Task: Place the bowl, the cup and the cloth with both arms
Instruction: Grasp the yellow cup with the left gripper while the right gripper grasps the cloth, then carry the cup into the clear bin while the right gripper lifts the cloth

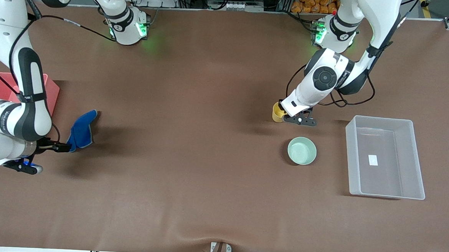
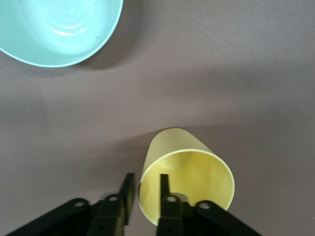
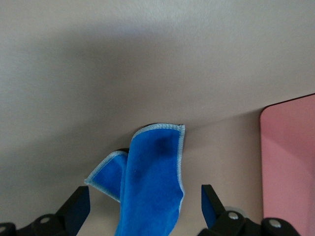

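Observation:
The yellow cup (image 1: pixel 278 111) stands on the brown table toward the left arm's end. My left gripper (image 1: pixel 286 116) is closing on its wall. In the left wrist view one finger (image 2: pixel 165 189) is inside the cup (image 2: pixel 177 157) and the other is outside. The mint green bowl (image 1: pixel 302 150) sits empty, nearer the front camera than the cup, and its rim shows in the left wrist view (image 2: pixel 59 34). The blue cloth (image 1: pixel 82 132) lies crumpled toward the right arm's end. My right gripper (image 1: pixel 62 147) is low and wide open, with the cloth (image 3: pixel 152 187) between its fingers.
A clear plastic bin (image 1: pixel 385 161) stands empty beside the bowl, at the left arm's end of the table. A pink bin stands at the right arm's end, partly under the right arm, and also shows in the right wrist view (image 3: pixel 290 162).

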Robot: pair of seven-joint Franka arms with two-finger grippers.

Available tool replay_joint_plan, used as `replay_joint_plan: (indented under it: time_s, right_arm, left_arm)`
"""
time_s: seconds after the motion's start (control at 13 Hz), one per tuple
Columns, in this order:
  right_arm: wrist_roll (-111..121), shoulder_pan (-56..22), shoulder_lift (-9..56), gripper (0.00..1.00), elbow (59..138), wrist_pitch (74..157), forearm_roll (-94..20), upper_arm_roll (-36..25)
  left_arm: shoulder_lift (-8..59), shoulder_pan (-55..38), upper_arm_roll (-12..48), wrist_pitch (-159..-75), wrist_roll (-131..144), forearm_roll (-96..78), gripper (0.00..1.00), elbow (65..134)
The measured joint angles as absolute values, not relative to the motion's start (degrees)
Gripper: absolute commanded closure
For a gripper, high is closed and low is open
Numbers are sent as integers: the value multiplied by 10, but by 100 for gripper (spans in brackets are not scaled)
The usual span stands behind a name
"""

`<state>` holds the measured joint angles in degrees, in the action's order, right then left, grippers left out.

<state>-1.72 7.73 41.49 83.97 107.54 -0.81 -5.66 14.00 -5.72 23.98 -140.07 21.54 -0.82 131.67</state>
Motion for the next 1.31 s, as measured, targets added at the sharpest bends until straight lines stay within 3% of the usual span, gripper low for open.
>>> replay_joint_plan:
  time_s: [0.23,0.46,0.77,0.85,1.31]
  right_arm:
    - [-17,87,431,31,846,1076,-11,-57]
    - [-17,87,436,47,857,1076,-11,-55]
    - [-17,87,436,94,867,1076,-12,-52]
    - [-17,86,436,100,867,1076,-12,-52]
    - [-17,84,436,100,865,1076,-12,-50]
  left_arm:
    - [148,-62,240,-1420,216,-8,100,1318]
    - [136,-48,238,-1426,216,-8,100,1308]
    - [62,33,236,-1329,174,-7,100,1254]
    - [48,67,235,-1300,142,-7,100,1241]
    - [62,282,228,-1283,-105,-6,100,1197]
